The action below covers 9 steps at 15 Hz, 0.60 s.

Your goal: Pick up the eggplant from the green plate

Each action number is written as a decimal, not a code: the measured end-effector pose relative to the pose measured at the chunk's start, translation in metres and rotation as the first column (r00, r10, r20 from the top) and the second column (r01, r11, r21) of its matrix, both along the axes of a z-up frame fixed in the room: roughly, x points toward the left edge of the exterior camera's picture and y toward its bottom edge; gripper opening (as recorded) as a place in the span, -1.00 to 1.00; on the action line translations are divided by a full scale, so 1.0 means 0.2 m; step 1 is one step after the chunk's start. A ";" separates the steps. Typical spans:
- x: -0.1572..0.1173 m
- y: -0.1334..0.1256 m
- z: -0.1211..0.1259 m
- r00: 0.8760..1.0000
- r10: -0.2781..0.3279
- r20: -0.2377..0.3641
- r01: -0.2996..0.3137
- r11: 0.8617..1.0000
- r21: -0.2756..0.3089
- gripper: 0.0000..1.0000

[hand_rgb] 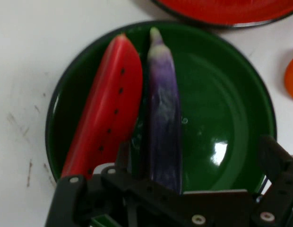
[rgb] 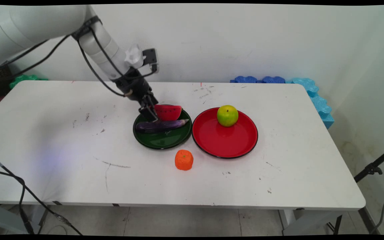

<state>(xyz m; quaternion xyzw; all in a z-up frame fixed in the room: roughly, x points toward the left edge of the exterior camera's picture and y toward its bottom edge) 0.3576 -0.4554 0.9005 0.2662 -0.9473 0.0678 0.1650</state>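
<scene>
Hovering over the green plate (rgb: 162, 140), your gripper (hand_rgb: 198, 163) has its fingers (hand_rgb: 274, 158) spread apart around the near end of the eggplant (hand_rgb: 163, 127). On that plate, a watermelon slice (hand_rgb: 106, 118) lies beside the eggplant. The red plate (rgb: 224, 141) with the apple (rgb: 227, 115) touches the green plate's right edge; an orange (rgb: 183, 160) sits just in front.

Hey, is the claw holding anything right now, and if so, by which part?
Nothing is held. The claw is open over the green plate, straddling the near end of the eggplant, beside the watermelon slice.
</scene>
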 end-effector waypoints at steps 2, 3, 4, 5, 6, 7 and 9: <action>0.04 0.01 -0.10 1.000 0.000 0.012 0.000 1.000 0.009 1.00; 0.05 0.01 -0.13 1.000 -0.001 0.015 0.000 1.000 0.012 1.00; 0.06 0.01 -0.16 1.000 -0.001 0.016 0.001 1.000 0.013 1.00; 0.07 0.02 -0.19 1.000 -0.005 0.016 0.004 1.000 0.013 1.00; 0.07 0.02 -0.22 1.000 -0.009 0.018 0.009 1.000 0.011 1.00; 0.08 0.02 -0.25 1.000 -0.014 0.020 0.014 1.000 0.008 1.00; 0.10 0.02 -0.31 1.000 -0.019 0.023 0.019 1.000 0.002 1.00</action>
